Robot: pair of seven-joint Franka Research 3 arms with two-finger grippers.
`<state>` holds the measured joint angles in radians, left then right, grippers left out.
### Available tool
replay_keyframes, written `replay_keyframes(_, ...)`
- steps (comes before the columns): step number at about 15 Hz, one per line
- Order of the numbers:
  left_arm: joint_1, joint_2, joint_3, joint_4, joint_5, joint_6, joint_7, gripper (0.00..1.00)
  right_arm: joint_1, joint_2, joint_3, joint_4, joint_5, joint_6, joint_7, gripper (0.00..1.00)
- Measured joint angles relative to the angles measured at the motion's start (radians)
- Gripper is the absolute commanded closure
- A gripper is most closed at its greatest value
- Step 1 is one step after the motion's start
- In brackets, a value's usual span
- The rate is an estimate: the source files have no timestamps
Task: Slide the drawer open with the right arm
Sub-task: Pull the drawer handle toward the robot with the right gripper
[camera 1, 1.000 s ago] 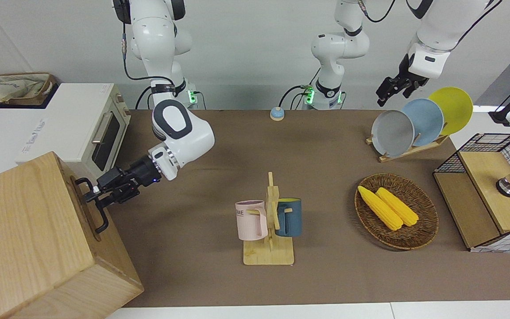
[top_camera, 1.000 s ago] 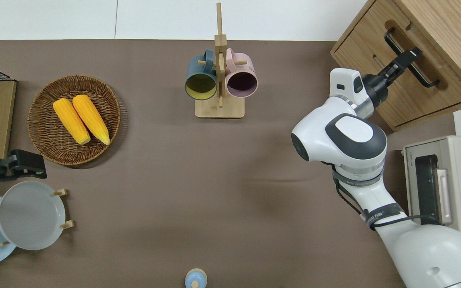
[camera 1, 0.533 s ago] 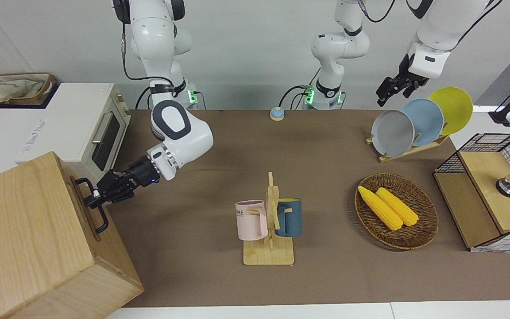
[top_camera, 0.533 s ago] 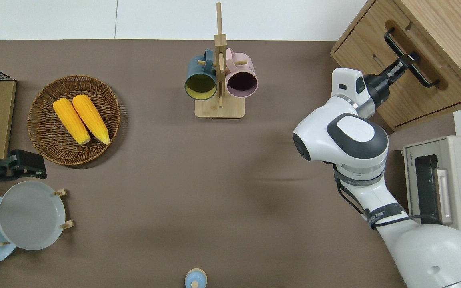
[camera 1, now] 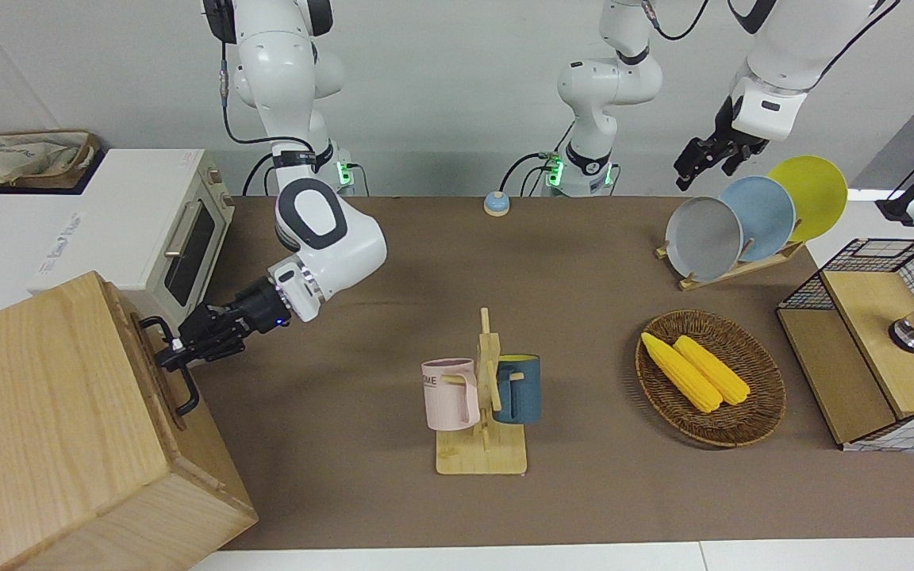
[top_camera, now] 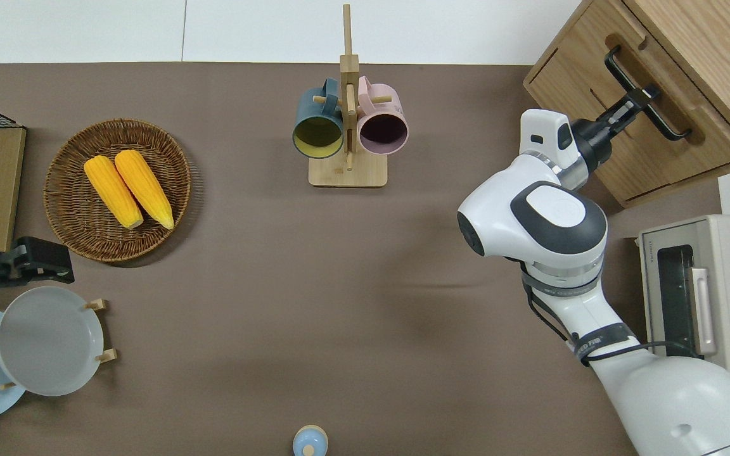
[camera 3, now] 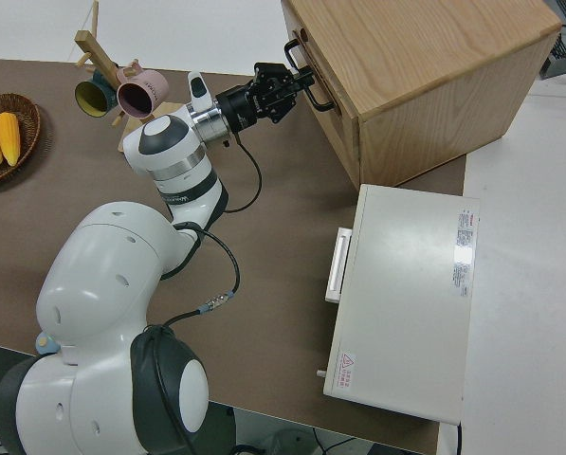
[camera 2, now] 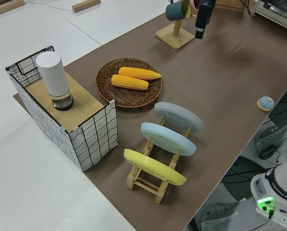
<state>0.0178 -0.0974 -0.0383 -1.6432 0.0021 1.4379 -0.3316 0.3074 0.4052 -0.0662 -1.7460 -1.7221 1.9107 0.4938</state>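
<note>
The counter (camera 1: 584, 262), covered in brown, carries everything. At the right arm's end of it stands the large pale-wood cabinet (camera 1: 44, 428), farther from the robots than the white toaster oven (camera 1: 147, 230) beside it. The drawer (top_camera: 640, 120) sits in the cabinet's front face, and its front panel stands slightly proud of the cabinet, a narrow gap showing along its edge in the overhead view. Its black bar handle (top_camera: 647, 95) runs across the drawer front.

The right arm (camera 1: 322, 238) reaches from its base toward the cabinet front, bent at the elbow, a small blue light at its wrist. The right pincer (top_camera: 637, 101) is at the handle, its fingers together on the bar near the middle, as the overhead and right side views show.

The left arm (camera 1: 774, 71) is parked; the left pincer (camera 1: 707, 159) is apart.

Toward the left arm's end of the counter lie a wicker basket (camera 1: 758, 412) holding two ears of corn (camera 1: 695, 369), a rack of three plates (camera 1: 754, 218), nearer to the robots than the basket, and a wood-and-wire-mesh shelf (camera 1: 862, 357). Near the middle stands a wooden mug tree (camera 1: 485, 396) with a pink mug (camera 1: 449, 392) and a dark blue mug (camera 1: 519, 388). A small blue bell (camera 1: 496, 204) sits close to the robots.
</note>
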Motion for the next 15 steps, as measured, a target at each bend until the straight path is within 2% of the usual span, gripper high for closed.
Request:
replay_keyframes(3,0.0,0.0,0.0,0.0,0.0,0.0,0.0,0.01,0.001,0.0,0.046,-0.003,0.023,-0.071,-0.005,0.94)
replay_keyframes(8,0.0,0.0,0.0,0.0,0.0,0.0,0.0,0.01,0.006,-0.004,0.145,-0.001,0.09,-0.197,-0.032,0.94)
replay_keyframes(15,0.0,0.0,0.0,0.0,0.0,0.0,0.0,0.01,0.014,-0.007,0.26,0.008,0.163,-0.332,-0.058,0.936)
